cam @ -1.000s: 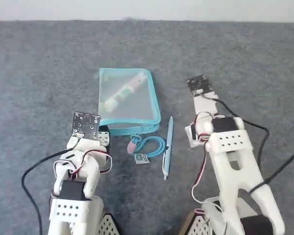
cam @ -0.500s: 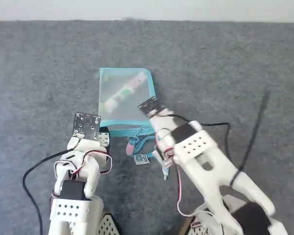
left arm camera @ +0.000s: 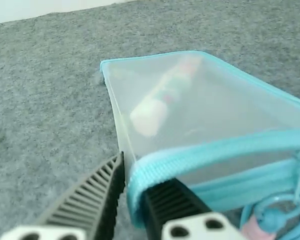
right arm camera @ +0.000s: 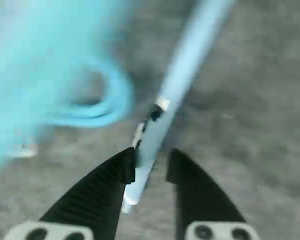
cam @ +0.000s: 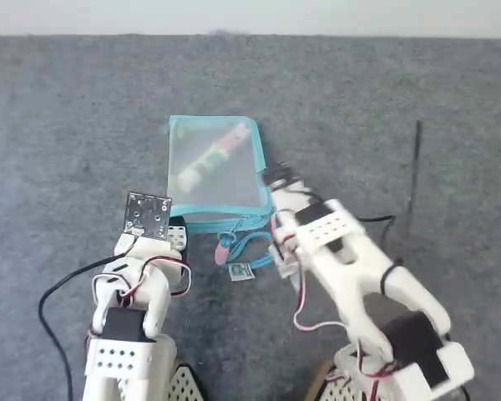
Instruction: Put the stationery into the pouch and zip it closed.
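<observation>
The pouch [cam: 234, 188], a pale mesh bag with teal edging, is lying at the centre of the high view on the grey table [cam: 75, 109], and a white, green and pink stick of stationery [cam: 210, 157] is showing through its mesh, lying diagonally inside. Just below the pouch's lower left corner in that view, the left gripper [left arm camera: 137, 176] is pinching the teal zip edge, its two dark ribbed fingers [left arm camera: 97, 197] closing tightly on the fabric from either side. A teal strap loop [cam: 255, 247], a pink pull [cam: 224, 246] and a small white tag [cam: 240, 270] are trailing from the pouch's lower right corner. The right arm [cam: 338, 242] is leaning in from the lower right of the high view, covering the spot just right of the loop. Beneath it, the right gripper [right arm camera: 150, 167] is standing slightly open and straddling the end of the light blue pen [right arm camera: 182, 70]; the pen is lying on the table just beside the loop and touching one finger, while a gap is showing at the other, so nothing is being gripped yet. A black cable [cam: 413, 171] is hanging at the right of the high view.
</observation>
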Motion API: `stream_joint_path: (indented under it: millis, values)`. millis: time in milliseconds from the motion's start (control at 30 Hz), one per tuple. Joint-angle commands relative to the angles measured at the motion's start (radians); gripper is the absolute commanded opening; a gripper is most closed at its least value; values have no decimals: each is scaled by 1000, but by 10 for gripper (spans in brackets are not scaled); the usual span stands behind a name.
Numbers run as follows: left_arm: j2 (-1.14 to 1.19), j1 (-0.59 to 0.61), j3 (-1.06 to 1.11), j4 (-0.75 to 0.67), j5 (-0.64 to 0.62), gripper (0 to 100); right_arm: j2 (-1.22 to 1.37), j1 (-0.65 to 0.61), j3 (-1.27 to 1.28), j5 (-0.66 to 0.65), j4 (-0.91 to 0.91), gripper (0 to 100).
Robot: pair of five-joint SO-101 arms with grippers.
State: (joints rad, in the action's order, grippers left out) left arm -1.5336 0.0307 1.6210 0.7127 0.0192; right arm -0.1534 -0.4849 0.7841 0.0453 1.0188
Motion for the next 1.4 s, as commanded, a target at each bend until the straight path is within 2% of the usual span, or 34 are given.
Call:
stream_joint_path:
  millis: [0,133,233,333,467,600,667,767,1367]
  values:
    - [8,-6,-13,-38,11,13,-5,128,-48,2,-10,38]
    - [8,-6,-15,-38,11,13,-1,229,-120,-100,-1,35]
    - [8,-6,-15,-38,11,13,-1,289,-186,-106,1,37]
    - [8,-6,-15,-38,11,13,-10,297,-218,-109,5,37]
    - [8,-6,-15,-38,11,13,-13,234,-253,-101,145,43]
    - [8,-6,-15,-38,12,13,-4,96,-244,-69,266,158]
    - [8,-6,-15,-38,12,13,1,59,-206,-31,223,214]
    - [8,-6,-15,-38,12,13,-1,16,-158,-14,183,222]
    - [8,-2,-13,-38,12,13,1,39,29,-15,-21,109]
